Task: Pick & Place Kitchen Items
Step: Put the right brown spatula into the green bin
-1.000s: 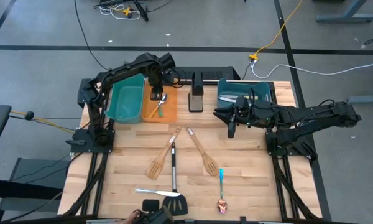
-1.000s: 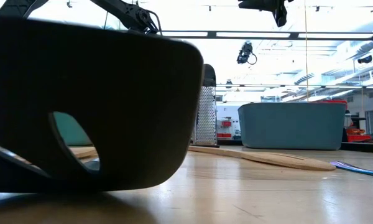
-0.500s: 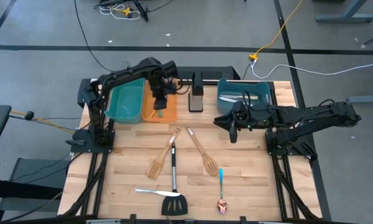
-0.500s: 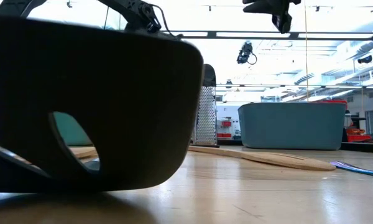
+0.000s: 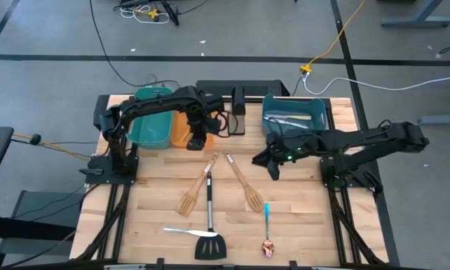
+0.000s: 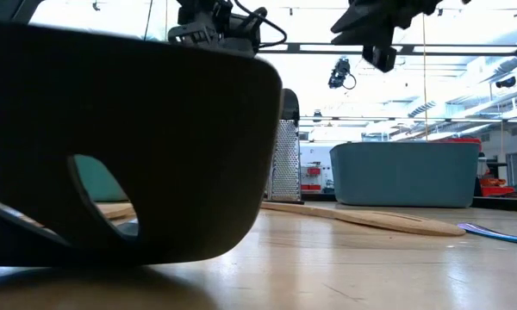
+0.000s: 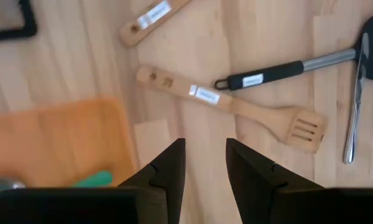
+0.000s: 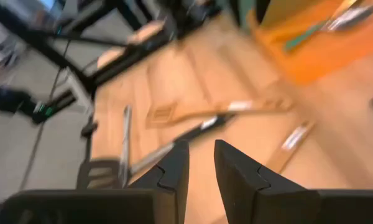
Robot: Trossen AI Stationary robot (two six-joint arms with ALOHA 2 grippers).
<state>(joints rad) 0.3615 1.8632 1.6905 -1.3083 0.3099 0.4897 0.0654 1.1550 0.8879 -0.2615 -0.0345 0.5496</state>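
Observation:
Loose kitchen items lie flat on the wooden table (image 5: 300, 217). Two pale wooden spatulas (image 5: 197, 184) (image 5: 244, 181) cross the middle. Nearer lie a black slotted turner (image 5: 210, 221), a silver knife (image 5: 181, 231) and a blue-handled spoon (image 5: 267, 225). My left gripper (image 5: 197, 144) hangs open over the near right corner of the orange bin (image 5: 180, 131), pointing down, with nothing between its fingers (image 7: 205, 146). A green-handled utensil (image 7: 93, 180) lies in that bin. My right gripper (image 5: 274, 171) hangs open and empty (image 8: 200, 149) above bare table near the blue bin (image 5: 295, 112).
A teal bin (image 5: 151, 120) stands left of the orange one. A steel grater (image 5: 237, 112) stands between the orange and blue bins. The blue bin holds several utensils. In the low view the turner's head (image 6: 129, 146) fills the foreground. Bare wood lies at the table's right and near left.
My left gripper has swung from over the orange bin's far part toward the table's near edge and right, past the bin's corner, turning as it went. My right gripper has sunk and tipped downward, drifting toward the near edge and slightly left. Both stayed open and empty.

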